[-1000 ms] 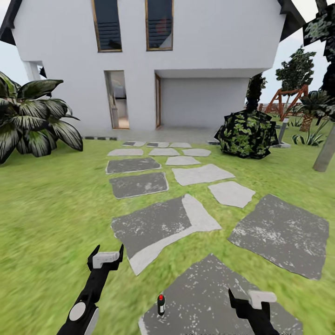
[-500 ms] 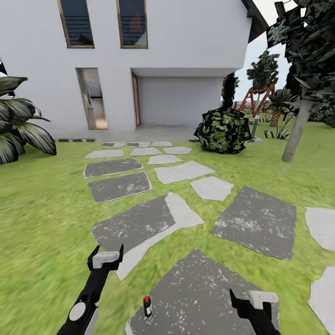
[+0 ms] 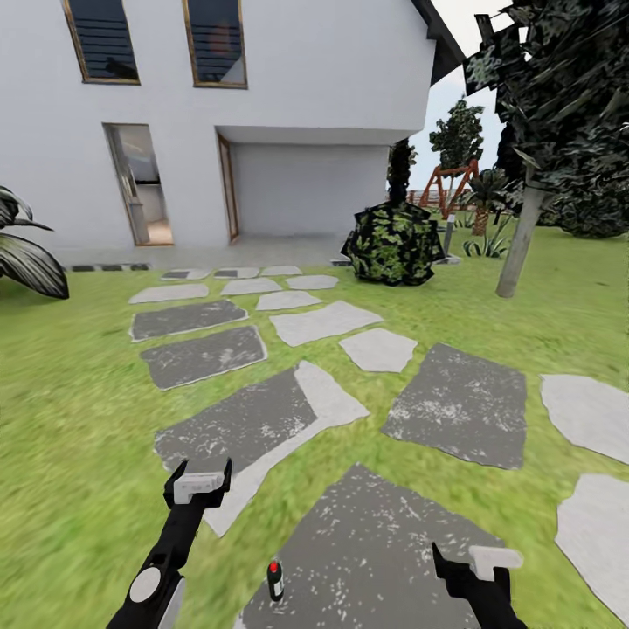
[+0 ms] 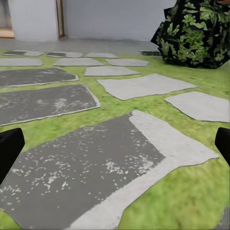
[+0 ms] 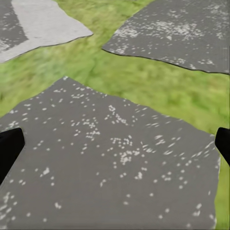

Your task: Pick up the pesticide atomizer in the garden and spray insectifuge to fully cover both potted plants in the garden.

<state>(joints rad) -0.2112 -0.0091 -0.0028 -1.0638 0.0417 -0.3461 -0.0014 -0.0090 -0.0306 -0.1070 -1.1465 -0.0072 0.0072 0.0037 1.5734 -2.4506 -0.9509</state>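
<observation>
Lawn (image 3: pixel 79 419) and stepping stones (image 3: pixel 454 406) spread before the white house (image 3: pixel 288 114); a small red-capped bottle (image 3: pixel 275 580), likely the atomizer, stands near, between the left gripper (image 3: pixel 199 483) and right gripper (image 3: pixel 476 563), untouched. Both wrist views show fingers (image 4: pixel 9 148) spread wide, empty. Grasping and spraying remain.

Even, bright daylight is rendered throughout, with no cast shadows or glare. The lawn (image 3: pixel 79 411) is smeared by blur in the foreground. The stepping stones (image 4: pixel 86 167) and bush (image 4: pixel 196 33) are shown soft and coarse.
</observation>
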